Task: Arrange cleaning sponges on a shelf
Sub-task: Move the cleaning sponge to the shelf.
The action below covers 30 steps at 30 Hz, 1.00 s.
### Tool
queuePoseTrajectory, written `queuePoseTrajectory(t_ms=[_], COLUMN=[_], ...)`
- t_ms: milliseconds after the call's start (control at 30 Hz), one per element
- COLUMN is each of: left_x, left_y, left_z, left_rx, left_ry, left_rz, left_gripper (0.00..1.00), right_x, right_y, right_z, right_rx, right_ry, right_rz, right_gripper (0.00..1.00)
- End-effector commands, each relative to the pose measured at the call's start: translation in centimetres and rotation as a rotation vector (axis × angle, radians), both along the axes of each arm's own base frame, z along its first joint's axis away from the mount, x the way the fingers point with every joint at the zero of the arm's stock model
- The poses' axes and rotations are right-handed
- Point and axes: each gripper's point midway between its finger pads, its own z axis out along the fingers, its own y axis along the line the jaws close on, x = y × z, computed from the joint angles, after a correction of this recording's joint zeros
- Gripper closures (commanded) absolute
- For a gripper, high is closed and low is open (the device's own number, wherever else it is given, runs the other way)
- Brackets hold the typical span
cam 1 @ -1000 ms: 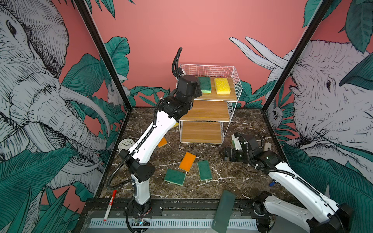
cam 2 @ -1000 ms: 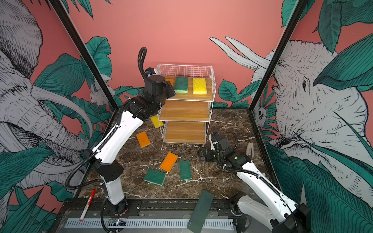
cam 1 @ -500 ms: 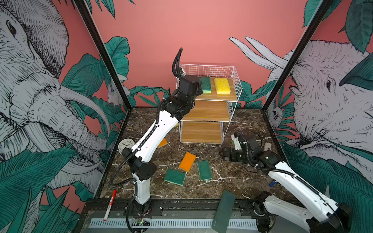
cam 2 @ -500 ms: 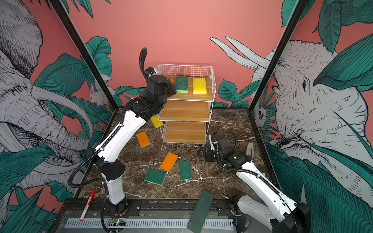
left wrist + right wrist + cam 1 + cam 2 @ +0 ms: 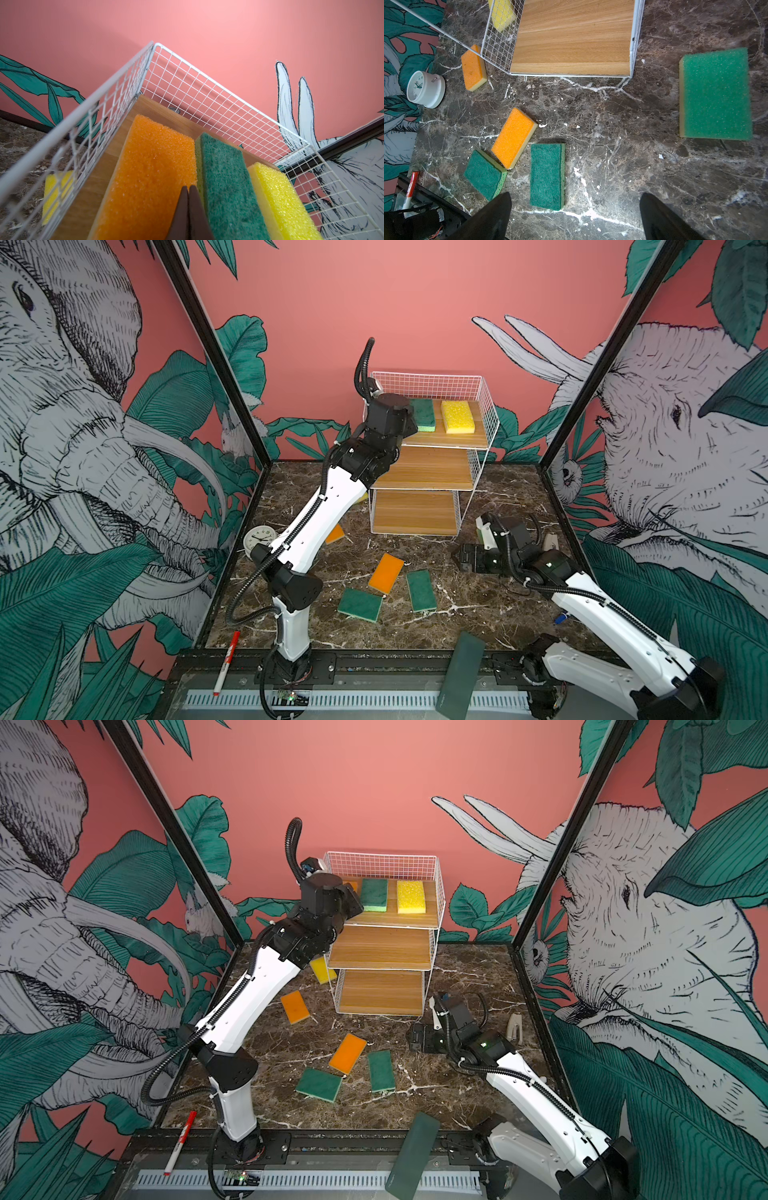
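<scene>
Left arm (image 5: 328,506) raised, left gripper (image 5: 188,188) pinched together; right gripper (image 5: 575,195) low, spread wide, seemingly empty.

White clock (image 5: 259,540) on marble tabletop (image 5: 478,614); red-capped marker (image 5: 226,662) and dark grey-green slab (image 5: 461,674) across front rail (image 5: 374,662).

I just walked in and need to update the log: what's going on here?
The left gripper, shut and empty, is at the top board of the shelf, its tips over the orange sponge beside a green sponge and a yellow sponge. The right gripper hangs open above the table, where six loose sponges lie.
</scene>
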Motion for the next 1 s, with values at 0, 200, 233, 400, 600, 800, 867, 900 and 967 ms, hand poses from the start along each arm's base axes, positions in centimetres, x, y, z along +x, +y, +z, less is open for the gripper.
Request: queuePoseTrajectory(t_ms=[0,200,233,400,600,800,867,900,967], left_x=[-2.0,-5.4,-5.7,-7.5,-9.7,-10.9,-10.7,-10.5,-9.9], left_y=[1.1,1.6,1.8,2.2,3.4,2.8,2.1,1.8,1.6], left_z=[2.8,4.5,4.5,3.7,1.8,-0.5,-1.2,-1.4,-1.9], left_rx=[-0.01,0.018,0.022,0.04,0.063,0.132,0.139,0.145,0.149], left_ry=[-0.044,-0.078,-0.075,-0.041,0.029,0.115,0.136,0.141,0.159], left_rz=[-0.038,-0.077,-0.078,-0.126,-0.161,-0.247,-0.272,-0.274,-0.275], left_gripper=[1.0,1.0,1.0,1.0,0.95,0.97,0.98,0.98,0.98], right_x=[0.3,0.1,0.1,-0.1,-0.1,0.2,0.3,0.3,0.4], right_y=[-0.2,-0.4,-0.4,-0.7,-0.8,-0.6,-0.6,-0.6,-0.5], right_z=[1.5,2.1,2.3,2.7,3.0,3.4,3.5,3.5,3.6], right_rx=[0.006,0.009,0.008,0.008,0.006,0.004,0.005,0.004,0.005], right_ry=[-0.037,-0.049,-0.051,-0.061,-0.065,-0.077,-0.08,-0.079,-0.081], right_rz=[-0.001,-0.004,-0.005,-0.01,-0.014,-0.008,-0.006,-0.006,-0.003], right_gripper=[0.01,0.01,0.02,0.02,0.03,0.03,0.03,0.03,0.03])
